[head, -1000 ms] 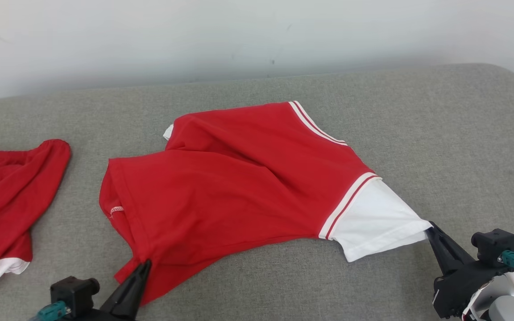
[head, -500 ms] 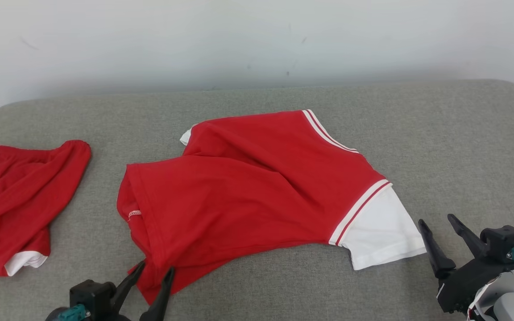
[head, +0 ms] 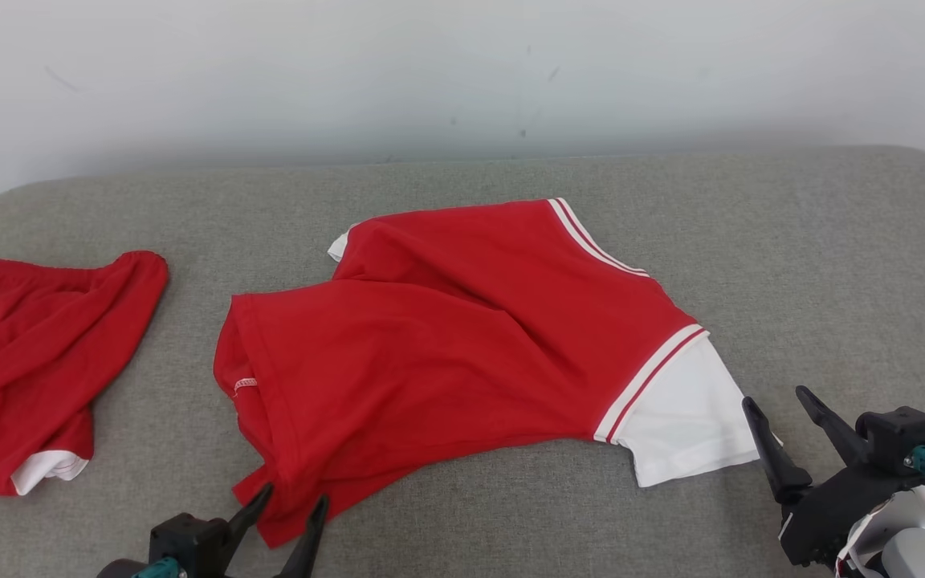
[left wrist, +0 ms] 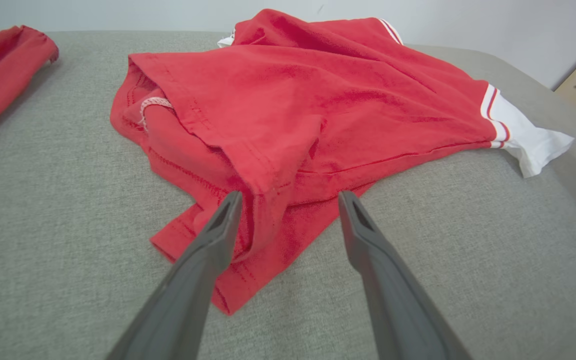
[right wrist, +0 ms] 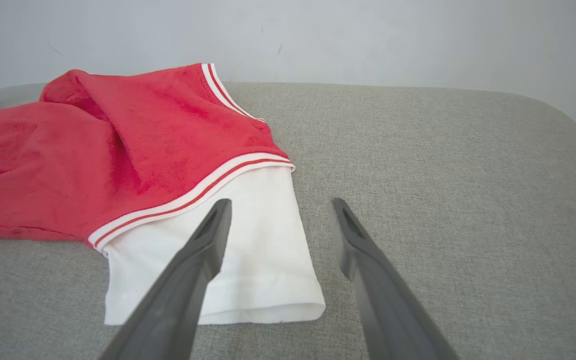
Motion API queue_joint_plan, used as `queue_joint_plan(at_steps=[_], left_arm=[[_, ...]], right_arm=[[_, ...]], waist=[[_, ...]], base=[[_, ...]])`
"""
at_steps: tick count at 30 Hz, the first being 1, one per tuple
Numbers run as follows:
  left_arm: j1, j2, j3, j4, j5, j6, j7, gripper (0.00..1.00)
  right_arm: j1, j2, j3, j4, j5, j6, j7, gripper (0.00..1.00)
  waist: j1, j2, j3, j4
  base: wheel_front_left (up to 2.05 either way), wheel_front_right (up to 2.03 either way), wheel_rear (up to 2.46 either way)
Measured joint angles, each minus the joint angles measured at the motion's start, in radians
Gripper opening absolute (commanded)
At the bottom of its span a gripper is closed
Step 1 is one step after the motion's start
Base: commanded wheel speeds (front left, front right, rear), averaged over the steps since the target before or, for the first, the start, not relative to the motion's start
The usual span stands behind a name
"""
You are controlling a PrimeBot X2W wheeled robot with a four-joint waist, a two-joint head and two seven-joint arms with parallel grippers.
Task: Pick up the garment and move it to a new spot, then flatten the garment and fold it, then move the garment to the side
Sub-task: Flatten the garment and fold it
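Note:
The garment [head: 462,337] is a red shirt with white-striped cuffs and a white sleeve end [head: 683,421], lying rumpled in the middle of the grey cushion [head: 832,265]. My left gripper [head: 295,499] stands open at the shirt's near-left corner, its fingers straddling the red hem [left wrist: 268,235]. My right gripper [head: 776,400] is open just right of the white sleeve [right wrist: 248,250], holding nothing. In the right wrist view its left finger [right wrist: 208,240] overlaps the sleeve's edge.
A second red garment [head: 29,361] with a white trim lies bunched at the cushion's far left. A pale wall [head: 462,72] runs behind the cushion. Bare grey cushion stretches to the right of the shirt and along the front edge.
Both grippers have opened and let go of the shirt, the left off the red hem, the right off the white sleeve. The head camera shifted, so the scene sits slightly right and lower.

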Motion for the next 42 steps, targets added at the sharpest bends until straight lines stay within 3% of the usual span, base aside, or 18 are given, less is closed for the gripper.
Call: queue_joint_plan(at_steps=[20,21,23,24,25,37,42], left_arm=[[0.0,-0.004,0.002,0.017,0.011,0.021,0.027,1.0],[-0.002,-0.005,0.002,0.021,0.011,0.021,0.03,0.91],[-0.006,-0.006,0.003,0.032,0.011,0.021,0.03,0.42],[-0.008,-0.006,0.002,0.04,0.011,0.021,0.032,0.12],[-0.01,-0.006,0.003,0.045,0.011,0.021,0.034,0.0],[0.015,-0.006,-0.033,0.026,0.014,0.021,0.068,0.0],[0.067,0.025,-0.046,0.026,0.005,0.021,0.105,0.0]], right_arm=[[0.001,-0.002,-0.006,-0.018,0.001,-0.017,0.008,1.0],[0.001,-0.002,-0.006,-0.018,0.001,-0.017,0.009,1.0],[0.001,-0.001,-0.005,-0.019,0.001,-0.017,0.013,1.0],[0.001,-0.001,-0.004,-0.02,0.001,-0.017,0.016,1.0],[0.001,0.0,-0.002,-0.021,0.001,-0.017,0.017,1.0],[0.009,-0.014,-0.007,0.003,0.012,-0.026,0.053,1.0],[0.012,-0.013,-0.005,0.013,0.027,-0.026,0.089,1.0]], waist=[[0.0,0.0,0.012,-0.007],[0.0001,0.0,0.013,-0.007],[0.0001,0.0,0.013,-0.006],[0.0,0.0,0.013,-0.006],[0.0001,0.0,0.013,-0.007],[0.0,0.0,0.008,0.0],[0.0,0.0,0.003,0.012]], base=[[0.0,0.0,0.0],[0.0,0.0,0.0],[0.0,0.0,0.0],[0.0,0.0,0.0],[0.0,0.0,0.0],[0.0,0.0,0.0],[0.0,0.0,0.0]])
